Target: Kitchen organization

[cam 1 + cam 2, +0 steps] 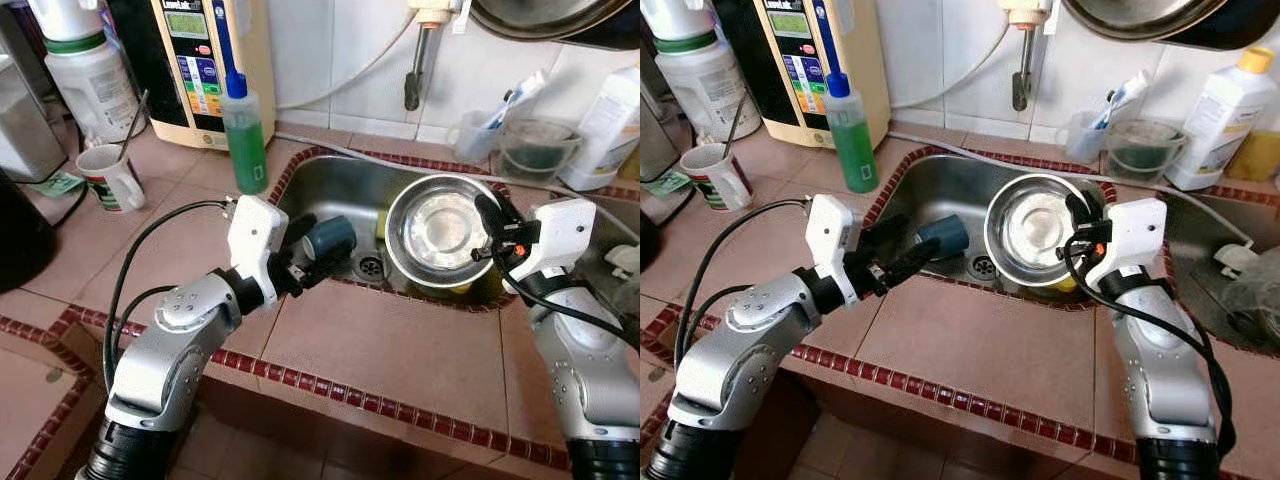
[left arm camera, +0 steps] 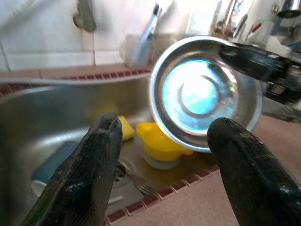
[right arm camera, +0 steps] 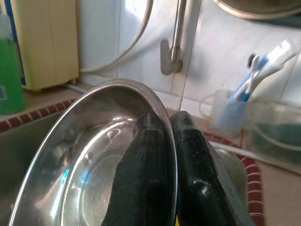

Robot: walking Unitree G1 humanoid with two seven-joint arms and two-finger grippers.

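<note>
A shiny steel bowl [image 1: 440, 228] hangs tilted over the right half of the steel sink [image 1: 340, 185]. My right gripper [image 1: 490, 222] is shut on the bowl's right rim, one finger inside and one outside [image 3: 162, 174]. My left gripper [image 1: 300, 262] is open at the sink's front left edge, its fingers [image 2: 94, 165] spread with nothing between them. A dark blue cup [image 1: 328, 238] lies on its side in the sink just beyond the left gripper. Under the bowl sit a yellow item [image 2: 160, 146] and a fork near the drain [image 1: 370, 266].
A green soap bottle [image 1: 243, 135] stands at the sink's back left corner, with a mug [image 1: 110, 177] and a water purifier [image 1: 200, 60] further left. The faucet [image 1: 418, 60] hangs above the sink. A cup holding toothbrushes [image 1: 478, 130], a clear container [image 1: 538, 150] and a white bottle [image 1: 612, 125] stand at the back right.
</note>
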